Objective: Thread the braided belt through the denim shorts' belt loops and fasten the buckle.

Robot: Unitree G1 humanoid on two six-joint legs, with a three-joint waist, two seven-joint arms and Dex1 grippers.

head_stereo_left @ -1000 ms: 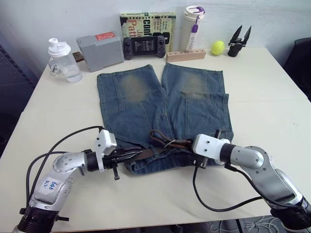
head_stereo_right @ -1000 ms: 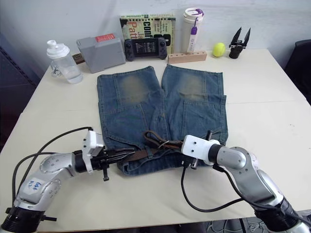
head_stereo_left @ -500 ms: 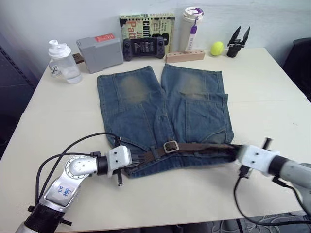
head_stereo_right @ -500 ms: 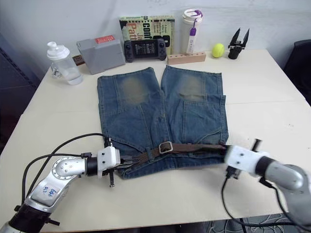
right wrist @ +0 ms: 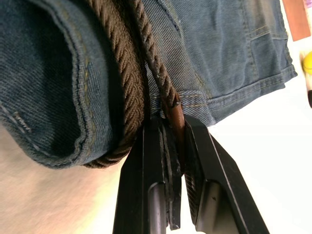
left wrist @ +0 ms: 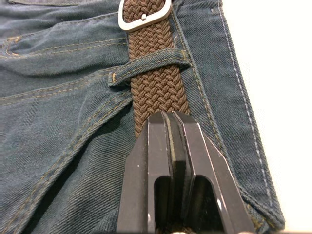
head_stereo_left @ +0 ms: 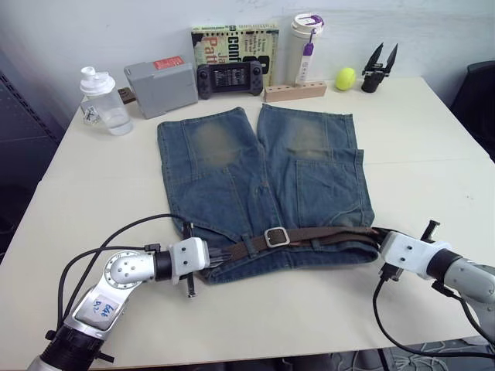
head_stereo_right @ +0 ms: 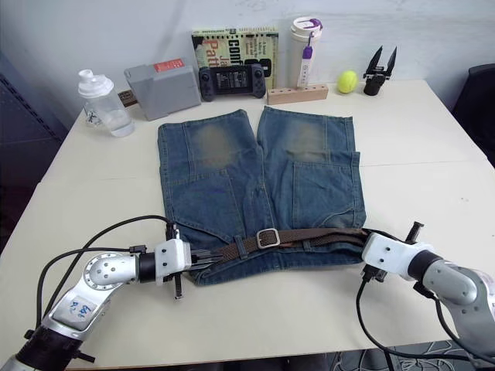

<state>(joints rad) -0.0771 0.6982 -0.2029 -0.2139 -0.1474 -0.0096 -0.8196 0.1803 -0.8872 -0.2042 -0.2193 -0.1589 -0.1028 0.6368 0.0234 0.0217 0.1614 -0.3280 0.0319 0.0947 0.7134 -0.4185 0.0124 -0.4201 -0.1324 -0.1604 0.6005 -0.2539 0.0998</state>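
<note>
right gripper (right wrist: 176,146): both black fingers (right wrist: 146,165) pressed together on the belt's leather end, no free gap.
braided belt (right wrist: 122,73): dark-brown woven strap, two runs side by side along the shorts' waistband edge; the thinner run ends in a tan-brown leather tip (right wrist: 174,114) sitting between the fingers.
denim shorts (right wrist: 44,78): faded blue, waistband folded into a thick roll beside the belt; a stitched pocket panel on the belt's other side.
surface (right wrist: 63,200): pale, bare beside the shorts.

Cream table (head_stereo_left: 433,139), denim shorts (head_stereo_left: 263,185) flat at centre, along the far edge a clear shaker bottle (head_stereo_left: 103,99), grey box (head_stereo_left: 161,84), black game controller (head_stereo_left: 230,77), wooden block (head_stereo_left: 295,90), white tumbler (head_stereo_left: 306,45), yellow ball (head_stereo_left: 346,76), black gripper part (head_stereo_left: 380,68)
</note>
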